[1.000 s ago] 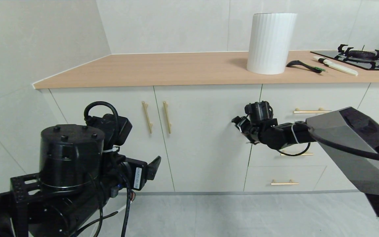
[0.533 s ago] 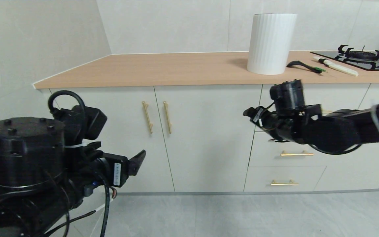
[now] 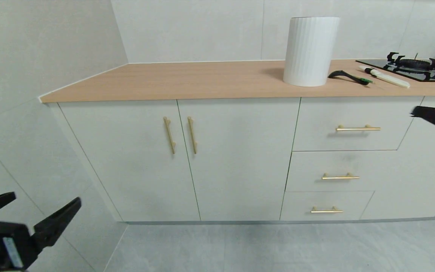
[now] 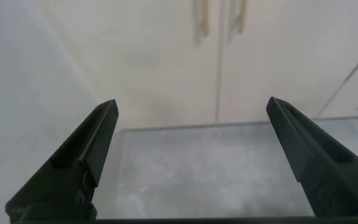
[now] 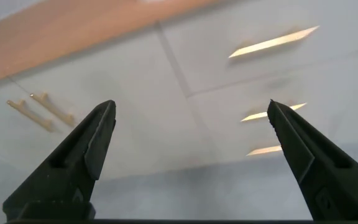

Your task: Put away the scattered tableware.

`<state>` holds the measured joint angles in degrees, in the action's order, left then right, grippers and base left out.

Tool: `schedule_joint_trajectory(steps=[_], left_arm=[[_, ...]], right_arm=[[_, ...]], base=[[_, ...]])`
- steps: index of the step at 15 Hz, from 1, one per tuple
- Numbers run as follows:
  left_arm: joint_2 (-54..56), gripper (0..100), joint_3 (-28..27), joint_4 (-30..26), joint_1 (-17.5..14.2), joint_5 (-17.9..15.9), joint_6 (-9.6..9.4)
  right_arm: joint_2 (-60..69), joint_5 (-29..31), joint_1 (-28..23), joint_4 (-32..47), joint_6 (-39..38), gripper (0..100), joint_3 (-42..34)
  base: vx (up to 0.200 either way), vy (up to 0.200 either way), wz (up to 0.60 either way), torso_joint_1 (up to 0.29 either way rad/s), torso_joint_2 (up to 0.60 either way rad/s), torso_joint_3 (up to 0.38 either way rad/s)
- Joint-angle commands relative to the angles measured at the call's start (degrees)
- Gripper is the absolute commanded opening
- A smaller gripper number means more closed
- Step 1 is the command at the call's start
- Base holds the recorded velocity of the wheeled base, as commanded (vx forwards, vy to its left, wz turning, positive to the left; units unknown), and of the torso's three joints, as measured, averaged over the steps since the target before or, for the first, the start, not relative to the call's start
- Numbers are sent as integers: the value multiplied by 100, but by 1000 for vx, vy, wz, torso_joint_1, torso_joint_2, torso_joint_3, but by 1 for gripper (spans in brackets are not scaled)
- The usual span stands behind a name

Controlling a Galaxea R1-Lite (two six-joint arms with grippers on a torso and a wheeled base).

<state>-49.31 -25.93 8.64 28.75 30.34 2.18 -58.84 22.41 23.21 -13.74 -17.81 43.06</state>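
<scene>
Tableware [image 3: 347,74] is seen scattered on the worktop [image 3: 187,81], unstowed; left tool [image 4: 190,106] and right tool [image 5: 190,104] are spread wide, empty.

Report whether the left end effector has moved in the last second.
Yes. The left end effector has moved up and leftward, away from the paired door handles, which kept their place.

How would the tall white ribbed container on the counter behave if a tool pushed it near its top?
The white ribbed container stands upright, taller than wide, so a high push would probably tip it rather than slide. Being round, it may roll once down. Its wall looks rigid, possibly ceramic, so a fall could break it.
</scene>
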Motion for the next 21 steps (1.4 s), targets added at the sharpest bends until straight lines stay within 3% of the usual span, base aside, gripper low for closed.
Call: schedule_joint_trajectory(steps=[1, 2, 5, 6, 7, 11, 15, 17, 18, 21], left_arm=[[2066, 100, 185, -1295, -677, -11, -78], [2338, 100, 194, -1453, -765, -20, -78], [3323, 100, 264, -1910, -1609, -20, -113], [3472, 100, 281, -1937, -1750, -20, -192], [3903, 100, 404, -1954, -2084, -37, -482], [4861, 100, 888, -1963, -2927, -494, -763], [4922, 100, 1661, -1796, -2918, -538, -772], [4922, 100, 2136, -1427, -2918, -1232, -913], [4922, 100, 2320, -1163, -2918, -1479, -895], [4922, 100, 2505, -838, -2918, -2384, -658]], right_arm=[[2501, -26, -924, 56, 1201, 100, -1010], [2782, -35, -1117, 56, 1324, 100, -1098], [4144, -79, -1934, 64, 1482, 100, -1722], [4320, -140, -1952, 64, 1482, 100, -1810], [4786, -237, -2049, 170, 1482, 100, -2108], [5515, -131, -2506, 231, 1342, 100, -2908], [5524, -421, -2497, 20, 1614, 100, -3796], [5665, -465, -2427, -15, 1658, 100, -4279], [5753, -553, -2391, 187, 1693, 100, -4306], [5884, -957, -2347, 1163, 1799, 100, -4306]], base=[[0, 0, 0, 0, 0, 0], [0, 0, 0, 0, 0, 0], [0, 0, 0, 0, 0, 0], [0, 0, 0, 0, 0, 0], [0, 0, 0, 0, 0, 0], [0, 0, 0, 0, 0, 0], [0, 0, 0, 0, 0, 0], [0, 0, 0, 0, 0, 0], [0, 0, 0, 0, 0, 0], [0, 0, 0, 0, 0, 0]])
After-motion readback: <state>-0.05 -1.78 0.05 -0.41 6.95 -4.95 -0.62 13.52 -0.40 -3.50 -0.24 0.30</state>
